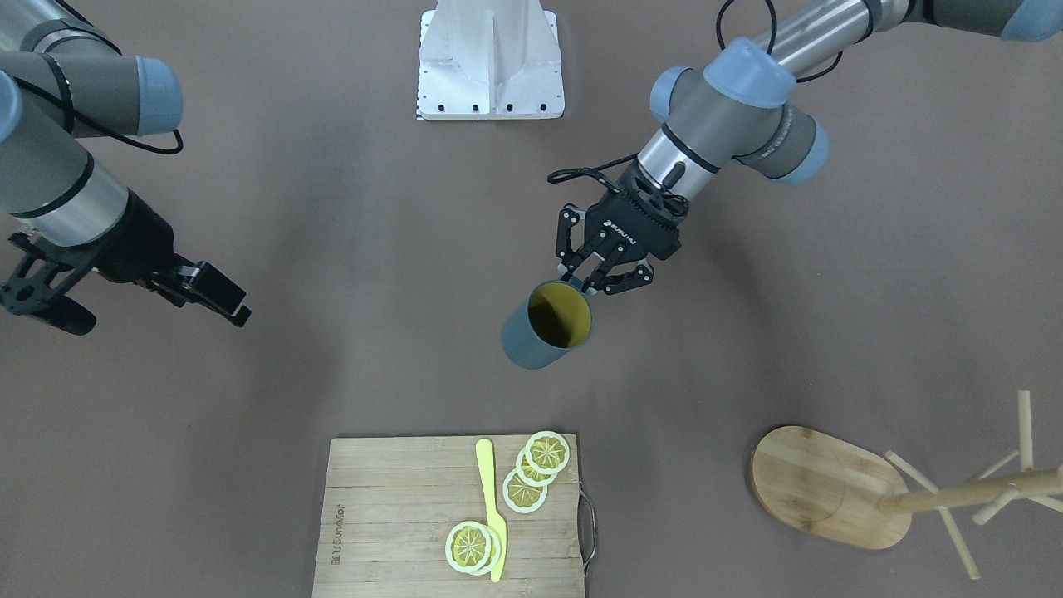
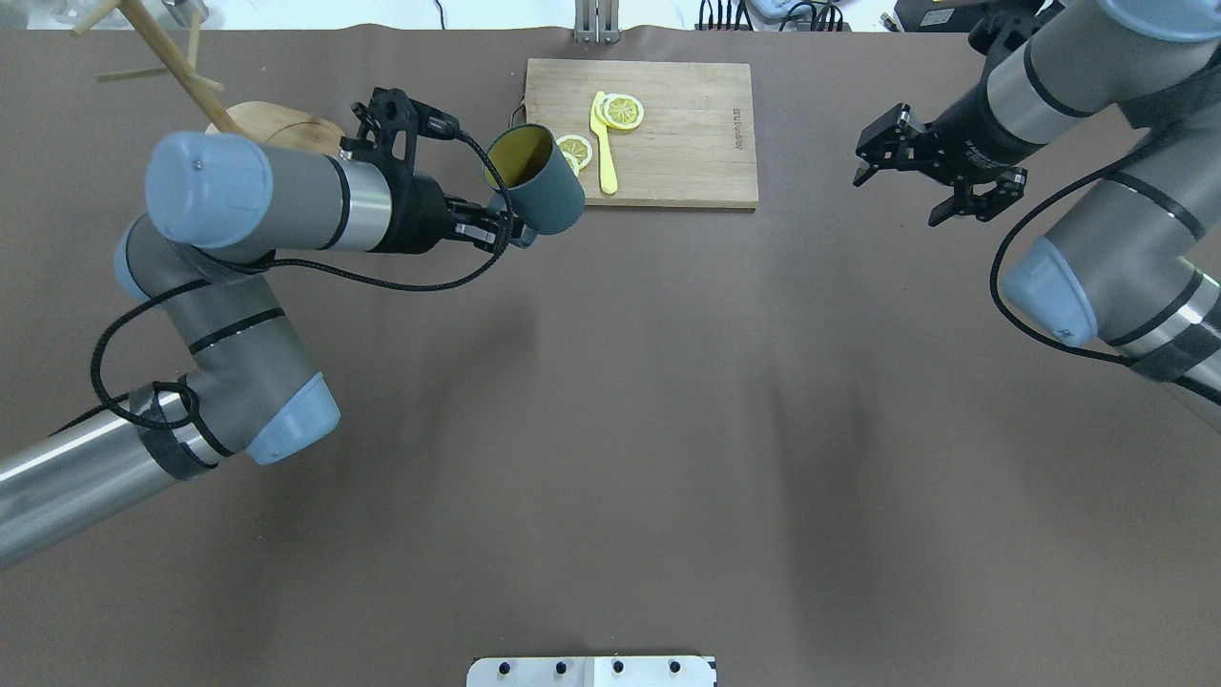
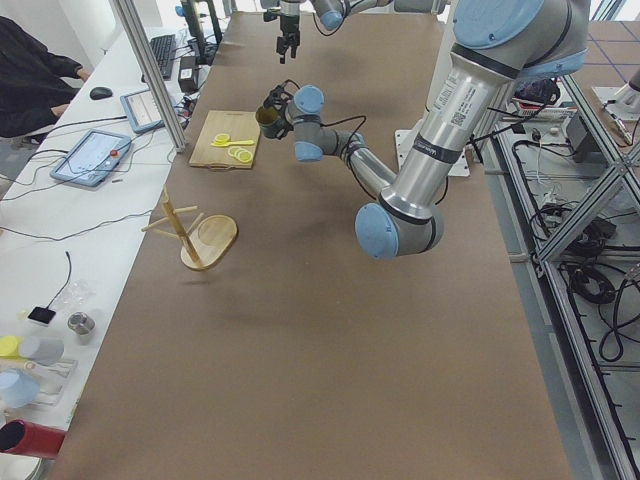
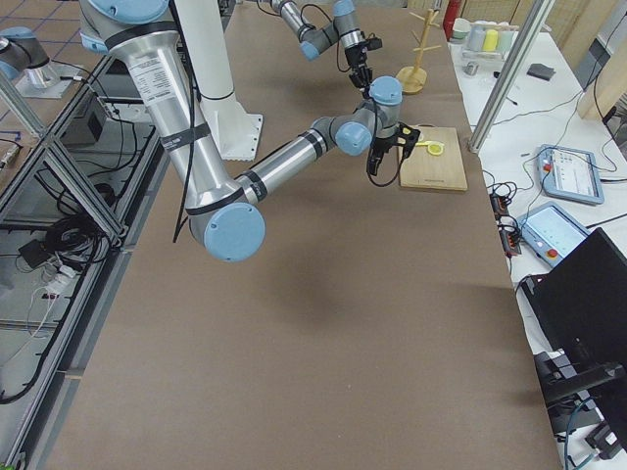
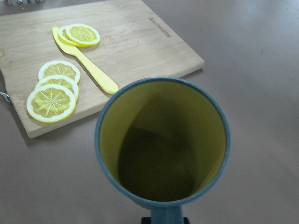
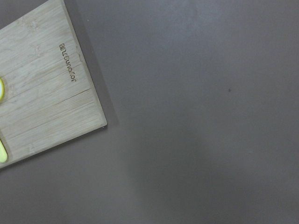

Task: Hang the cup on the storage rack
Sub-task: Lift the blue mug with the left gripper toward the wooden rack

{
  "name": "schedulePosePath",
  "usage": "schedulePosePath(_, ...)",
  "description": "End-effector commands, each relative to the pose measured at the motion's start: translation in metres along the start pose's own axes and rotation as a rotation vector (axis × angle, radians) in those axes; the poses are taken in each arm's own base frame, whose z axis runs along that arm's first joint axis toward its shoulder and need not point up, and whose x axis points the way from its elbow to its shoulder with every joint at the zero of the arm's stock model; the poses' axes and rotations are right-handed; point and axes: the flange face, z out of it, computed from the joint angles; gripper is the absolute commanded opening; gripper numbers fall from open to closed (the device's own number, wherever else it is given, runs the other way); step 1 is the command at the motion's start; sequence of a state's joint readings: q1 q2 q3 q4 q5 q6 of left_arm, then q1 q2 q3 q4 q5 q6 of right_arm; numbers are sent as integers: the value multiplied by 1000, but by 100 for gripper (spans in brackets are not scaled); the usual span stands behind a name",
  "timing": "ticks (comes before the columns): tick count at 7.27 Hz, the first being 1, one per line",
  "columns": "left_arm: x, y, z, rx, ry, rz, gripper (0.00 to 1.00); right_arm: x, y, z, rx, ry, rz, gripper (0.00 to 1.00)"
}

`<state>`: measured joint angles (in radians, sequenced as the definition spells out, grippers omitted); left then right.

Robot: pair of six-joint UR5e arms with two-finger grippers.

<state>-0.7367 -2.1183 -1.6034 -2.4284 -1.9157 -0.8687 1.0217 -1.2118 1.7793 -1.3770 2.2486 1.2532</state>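
The dark teal cup (image 1: pixel 531 345) with a yellowish inside hangs tilted in the air above the table, short of the cutting board. My left gripper (image 1: pixel 586 286) is shut on its handle; in the overhead view the gripper (image 2: pixel 510 229) holds the cup (image 2: pixel 546 186) from the left. The left wrist view looks straight into the cup (image 5: pixel 163 144). The bamboo storage rack (image 1: pixel 818 486) stands apart to my left, its pole (image 1: pixel 972 492) and pegs bare; it also shows in the overhead view (image 2: pixel 277 129). My right gripper (image 2: pixel 904 196) is open and empty, raised on the far right.
A bamboo cutting board (image 1: pixel 390 515) with lemon slices (image 1: pixel 540 465) and a yellow knife (image 1: pixel 492 507) lies at the table's far edge, just beyond the cup. The white robot base plate (image 1: pixel 490 66) sits at my side. Brown table surface (image 2: pixel 620 429) surrounds them.
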Motion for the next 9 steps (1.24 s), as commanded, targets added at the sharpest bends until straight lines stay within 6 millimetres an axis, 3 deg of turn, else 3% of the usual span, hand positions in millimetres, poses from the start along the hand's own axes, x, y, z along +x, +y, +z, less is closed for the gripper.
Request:
schedulePosePath(1, -27, -32, -32, 9, 8, -226, 0, 77, -25, -27, 31, 34, -138, 100)
schedulePosePath(3, -43, -50, -50, 56, 2, -476, 0, 146, -53, -50, 48, 108, -244, 100)
schedulePosePath(5, -47, -51, -56, 112, 85, -682, 0, 203, -71, -69, 23, 194, -362, 100)
schedulePosePath(6, -63, -52, -54, 189, 129, -791, 0, 233, -75, -73, 16, 217, -404, 100)
schedulePosePath(7, -90, -47, -44, 263, 159, -842, 0, 248, -76, -77, 16, 225, -415, 100)
schedulePosePath(8, -123, -50, -47, 309, 170, -878, 0, 260, -76, -80, 20, 239, -426, 100)
schedulePosePath(9, -138, -66, -62, 351, 195, -927, 0, 269, -75, -80, 18, 258, -451, 100)
